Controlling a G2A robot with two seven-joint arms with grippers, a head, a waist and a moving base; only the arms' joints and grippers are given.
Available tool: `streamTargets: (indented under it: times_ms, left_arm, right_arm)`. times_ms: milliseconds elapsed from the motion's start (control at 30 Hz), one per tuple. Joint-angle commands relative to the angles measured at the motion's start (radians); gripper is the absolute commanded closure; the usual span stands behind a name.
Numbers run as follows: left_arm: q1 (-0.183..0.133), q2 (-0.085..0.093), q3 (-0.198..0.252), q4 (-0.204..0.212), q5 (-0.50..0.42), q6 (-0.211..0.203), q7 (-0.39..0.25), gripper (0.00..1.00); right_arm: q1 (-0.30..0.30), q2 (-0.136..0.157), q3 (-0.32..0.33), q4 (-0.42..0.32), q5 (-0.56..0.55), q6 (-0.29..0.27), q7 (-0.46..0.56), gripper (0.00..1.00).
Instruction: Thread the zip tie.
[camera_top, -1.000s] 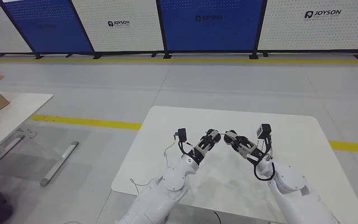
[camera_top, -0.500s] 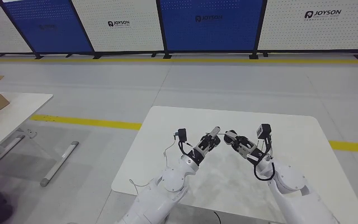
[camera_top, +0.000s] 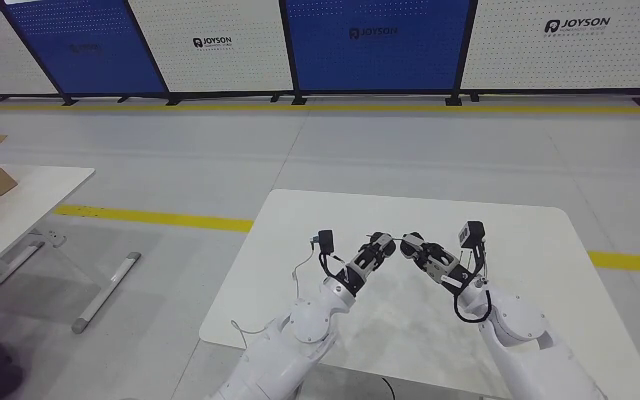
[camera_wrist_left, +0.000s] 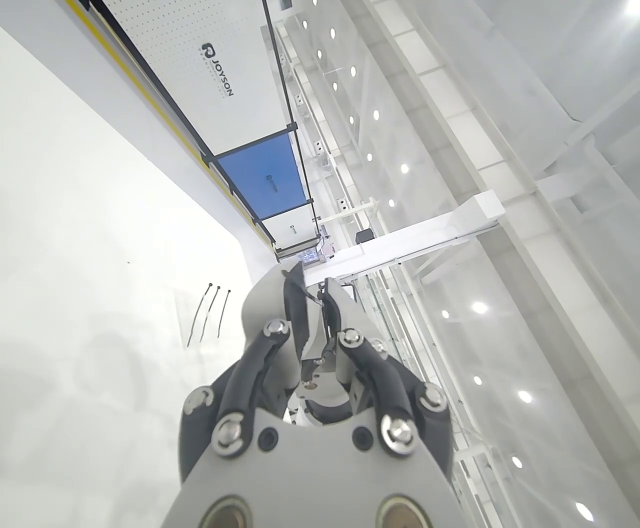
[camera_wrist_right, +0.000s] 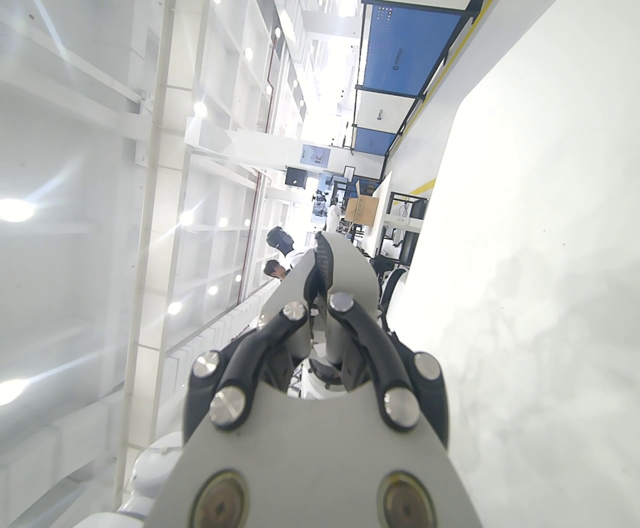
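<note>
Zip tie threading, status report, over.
Right gripper shut on zip tie, left gripper slightly open and closing, tips nearly meeting above table. Three spare ties lie apart, not in the way.

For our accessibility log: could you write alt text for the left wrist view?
The left claw points away from the camera, its fingers nearly together on a thin black zip tie. Three spare zip ties lie side by side on the white table, with wall panels and ceiling lights beyond.
</note>
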Motion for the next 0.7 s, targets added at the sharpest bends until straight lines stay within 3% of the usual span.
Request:
streamTargets:
  times_ms: [0, 433, 467, 500, 667]
  left_arm:
    - [0.001, 0.0, 0.001, 0.0, 0.003, 0.001, 0.0, 1.0]
    - [0.001, -0.001, 0.002, -0.001, 0.017, 0.003, 0.014, 1.0]
    - [0.002, -0.001, 0.003, -0.002, 0.017, 0.004, 0.013, 1.0]
    - [0.003, -0.001, 0.002, -0.004, 0.017, 0.004, 0.012, 1.0]
    - [0.015, 0.001, -0.005, -0.024, 0.023, 0.0, 0.009, 1.0]
  right_arm:
    - [0.0, 0.0, 0.0, 0.0, 0.0, 0.0, 0.0, 1.0]
    - [-0.01, 0.0, 0.002, -0.014, -0.012, 0.008, -0.012, 1.0]
    - [-0.012, 0.0, 0.004, -0.017, -0.014, 0.014, -0.01, 0.6]
    - [-0.013, 0.0, 0.006, -0.02, -0.014, 0.02, -0.007, 0.0]
    - [-0.027, 0.004, 0.032, -0.034, -0.013, 0.041, 0.004, 0.0]
